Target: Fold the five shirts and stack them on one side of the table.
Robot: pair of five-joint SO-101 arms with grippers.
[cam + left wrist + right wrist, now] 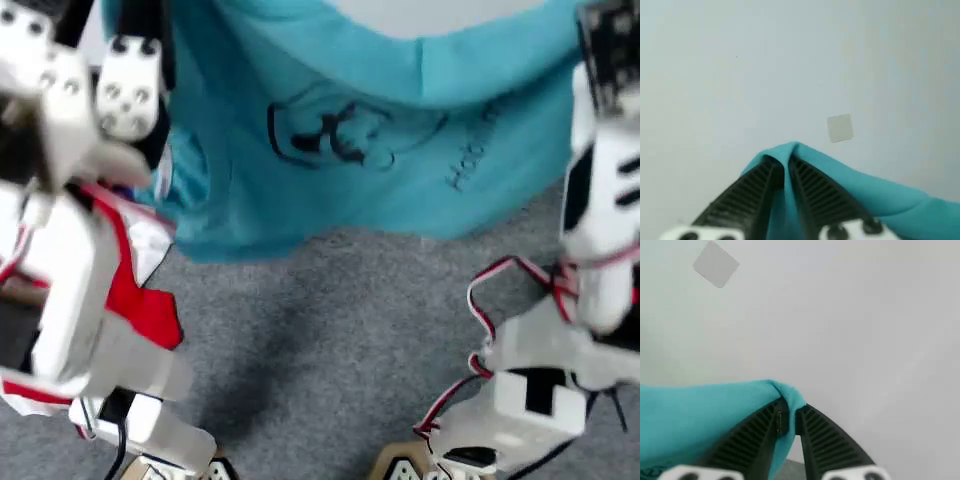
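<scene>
Up in the air, a teal shirt (400,200) is hanging between the two arms, well clear of the grey tabletop (340,330). In the high view it is stretching across the picture from about 10 o'clock to 2 o'clock. Its lower edge is sagging toward the centre, and a dark print (335,135) is showing on the side facing the camera.

The left gripper (785,172) is pinching a raised fold of the shirt. Its black ribbed fingers (750,195) are pressing almost together, with the teal fabric bunching between them and peaking just past their tips. The right gripper (788,420) is doing the same at another edge of the shirt, its fingers (825,445) closing on a small roll of cloth. Behind each gripper a pale surface (715,75) is showing, with a small grey square (840,127) on it.

In the high view the left arm (80,300) is standing at 9 o'clock and the right arm (600,230) at 3 o'clock. Red and white wires (490,300) are looping beside the right arm at about 4 o'clock. Red and white cloth (150,310) is lying at 8 o'clock, partly behind the left arm. I cannot tell whether it is folded.
</scene>
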